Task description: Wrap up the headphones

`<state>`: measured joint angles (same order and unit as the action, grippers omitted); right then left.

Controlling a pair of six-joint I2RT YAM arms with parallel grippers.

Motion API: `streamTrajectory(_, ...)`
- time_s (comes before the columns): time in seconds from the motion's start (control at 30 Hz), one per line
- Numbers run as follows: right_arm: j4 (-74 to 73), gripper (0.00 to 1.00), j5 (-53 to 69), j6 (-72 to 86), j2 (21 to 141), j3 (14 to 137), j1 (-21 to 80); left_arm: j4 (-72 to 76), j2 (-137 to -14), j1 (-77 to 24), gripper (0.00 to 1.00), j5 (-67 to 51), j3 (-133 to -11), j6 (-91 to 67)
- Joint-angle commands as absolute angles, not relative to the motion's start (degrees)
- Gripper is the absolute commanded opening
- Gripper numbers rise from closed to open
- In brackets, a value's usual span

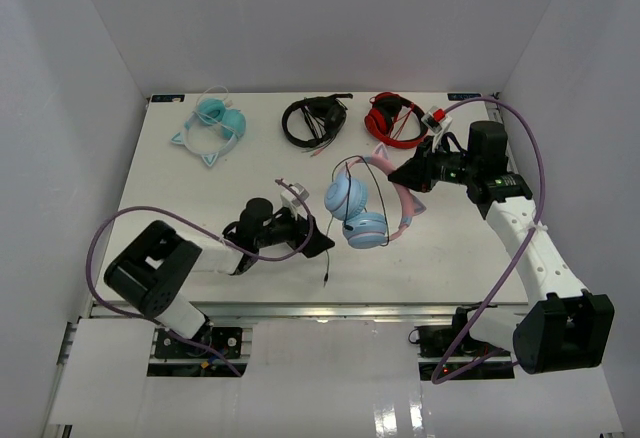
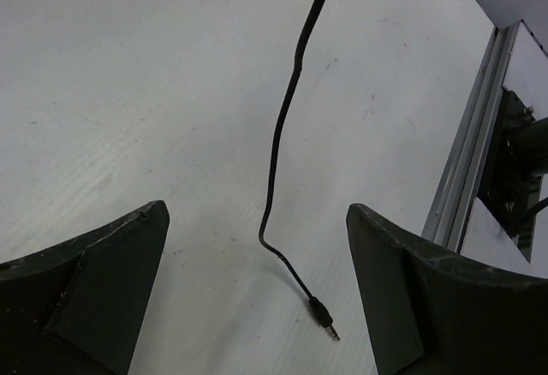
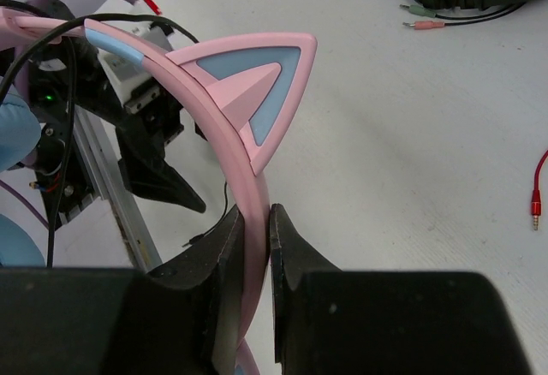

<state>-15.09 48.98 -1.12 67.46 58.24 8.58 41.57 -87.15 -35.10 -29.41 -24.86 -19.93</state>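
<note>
The headphones (image 1: 356,210) are held up above the middle of the table (image 1: 190,183), a little toward its right edge. The right gripper (image 3: 255,221) has its jaws pressed onto the pink headband (image 3: 224,148), pinching it just below one cat ear (image 3: 261,80). The left gripper (image 2: 257,212) stands with its jaws spread wide and the loose tail of the cable (image 2: 282,127) between them. That tail hangs in a slack wavy line from the headphones, running toward the near edge, with the plug (image 2: 321,313) free at its end. A dark strand does cross the band near the cups, so some cable may already be gathered there, but I cannot tell how many turns. By my judgement most of the wrapping is not yet done: the tail has to be gripped and wound around the band or cups, and the plug tucked in. The band is a smooth, thin arc of hard pink plastic, and the ear is a triangle with a light blue inset. The round cups (image 1: 346,196) look softly padded in light blue. The cable is thin, dark and limp, ending in a slim metal jack. The table is matte white with faint scuffs.
</note>
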Motion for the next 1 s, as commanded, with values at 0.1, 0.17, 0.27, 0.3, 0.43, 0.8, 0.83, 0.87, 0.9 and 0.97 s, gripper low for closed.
streamTrajectory(0.1, -13.7, 0.08, 50.9, 2.2, 66.8, 60.5, 8.3, 47.3, -95.2, -42.2, 0.61, -29.1, -27.7, -21.0)
streamTrajectory(0.17, -13.9, 0.08, 49.3, 2.6, 66.7, 60.5, 8.3, 46.8, -95.7, -43.8, 0.32, -27.8, -28.1, -21.2)
streamTrajectory(0.27, -14.4, 0.08, 41.4, 5.9, 66.2, 60.7, 8.3, 45.8, -93.1, -46.8, 0.0, -21.7, -26.0, -22.2)
streamTrajectory(0.3, -14.3, 0.08, 38.6, 7.3, 66.0, 60.7, 8.3, 45.6, -91.6, -47.9, 0.0, -19.0, -24.9, -22.4)
streamTrajectory(0.43, -11.1, 0.08, 23.9, 15.6, 64.1, 58.2, 9.5, 44.1, -84.4, -54.2, 0.0, -6.8, -21.5, -24.1)
streamTrajectory(0.8, -4.7, 0.08, -1.2, 26.5, 67.8, 57.8, 12.8, 41.6, -84.2, -64.3, 0.03, 7.2, -30.0, -25.0)
streamTrajectory(0.83, -4.4, 0.08, -3.8, 26.7, 68.9, 58.2, 13.2, 40.4, -85.3, -64.7, 0.03, 7.5, -31.6, -24.4)
streamTrajectory(0.87, -4.3, 0.08, -6.1, 26.4, 69.9, 58.7, 14.1, 39.2, -86.1, -65.0, 0.03, 7.8, -33.0, -24.0)
streamTrajectory(0.9, -4.0, 0.08, -8.5, 25.8, 71.0, 58.9, 14.8, 38.0, -86.9, -65.2, 0.03, 8.1, -34.3, -23.7)
streamTrajectory(0.97, -3.0, 0.08, -13.1, 24.0, 73.3, 58.6, 16.1, 35.8, -88.3, -65.3, 0.02, 8.3, -36.7, -23.1)
